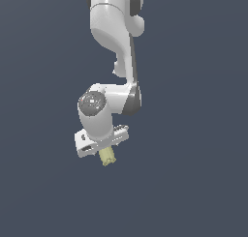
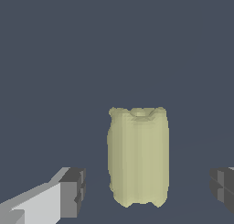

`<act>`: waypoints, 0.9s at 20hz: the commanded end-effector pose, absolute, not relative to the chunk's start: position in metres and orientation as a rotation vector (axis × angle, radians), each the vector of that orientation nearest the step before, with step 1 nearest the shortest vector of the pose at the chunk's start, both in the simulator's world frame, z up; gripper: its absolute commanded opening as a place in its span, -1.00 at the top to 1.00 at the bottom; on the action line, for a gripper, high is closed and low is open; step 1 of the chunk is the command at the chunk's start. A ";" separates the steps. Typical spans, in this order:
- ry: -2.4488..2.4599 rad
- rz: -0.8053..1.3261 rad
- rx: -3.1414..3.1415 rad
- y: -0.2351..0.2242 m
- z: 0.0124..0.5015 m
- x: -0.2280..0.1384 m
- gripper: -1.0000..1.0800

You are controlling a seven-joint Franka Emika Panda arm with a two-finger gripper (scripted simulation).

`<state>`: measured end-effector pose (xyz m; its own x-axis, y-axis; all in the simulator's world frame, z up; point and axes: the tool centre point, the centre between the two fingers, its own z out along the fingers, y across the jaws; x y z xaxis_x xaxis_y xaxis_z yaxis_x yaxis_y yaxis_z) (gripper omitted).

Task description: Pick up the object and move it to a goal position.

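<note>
The object (image 1: 107, 156) is a small pale yellow-green ridged chunk; in the exterior view it sticks out just below the white gripper bar. In the wrist view the object (image 2: 138, 157) stands between the two dark finger pads (image 2: 73, 193), with a clear gap on each side. My gripper (image 2: 148, 191) is open around it, touching it on neither side. In the exterior view the gripper (image 1: 104, 151) hangs from the white arm, and its fingers are mostly hidden by the bar and the object.
A plain dark grey-blue surface (image 1: 193, 183) fills both views. The white arm (image 1: 116, 47) comes down from the top of the exterior view. No other objects show.
</note>
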<state>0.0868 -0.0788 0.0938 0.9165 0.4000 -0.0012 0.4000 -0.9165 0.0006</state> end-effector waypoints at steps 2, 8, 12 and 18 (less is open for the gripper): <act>0.655 0.000 3.072 -0.081 0.092 0.088 -0.92; 0.651 -0.001 3.073 -0.080 0.082 0.088 -0.92; 0.654 -0.001 3.073 -0.080 0.059 0.087 -0.92; 0.656 0.000 3.072 -0.080 0.040 0.088 -0.92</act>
